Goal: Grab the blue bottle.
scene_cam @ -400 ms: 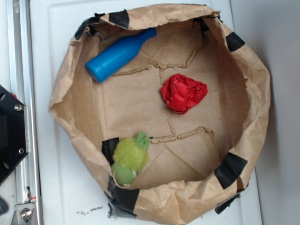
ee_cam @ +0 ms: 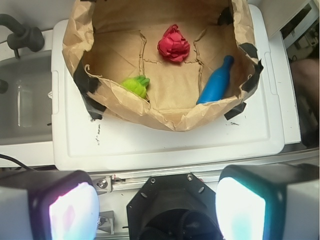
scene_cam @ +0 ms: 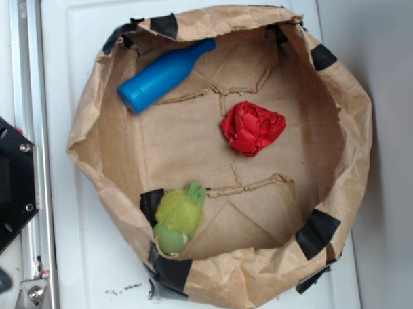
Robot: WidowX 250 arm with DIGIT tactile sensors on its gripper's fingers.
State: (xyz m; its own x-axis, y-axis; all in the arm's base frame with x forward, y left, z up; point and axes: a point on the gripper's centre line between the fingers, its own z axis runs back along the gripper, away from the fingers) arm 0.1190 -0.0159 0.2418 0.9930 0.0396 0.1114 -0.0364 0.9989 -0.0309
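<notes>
The blue bottle (scene_cam: 162, 76) lies on its side inside a brown paper bowl (scene_cam: 87, 142), at the upper left, neck pointing up and right. From the wrist view the blue bottle (ee_cam: 216, 82) leans against the bowl's right wall, far ahead of me. My gripper (ee_cam: 157, 207) is open, its two pads wide apart over the black robot base, well short of the bowl. Nothing is between the pads. The gripper does not show in the exterior view.
A red wrinkly ball (scene_cam: 252, 128) sits in the bowl's middle right. A green plush toy (scene_cam: 177, 217) rests against the lower left wall. The bowl stands on a white tray (scene_cam: 81, 267); a metal rail (scene_cam: 27, 79) and black base (scene_cam: 7, 188) lie left.
</notes>
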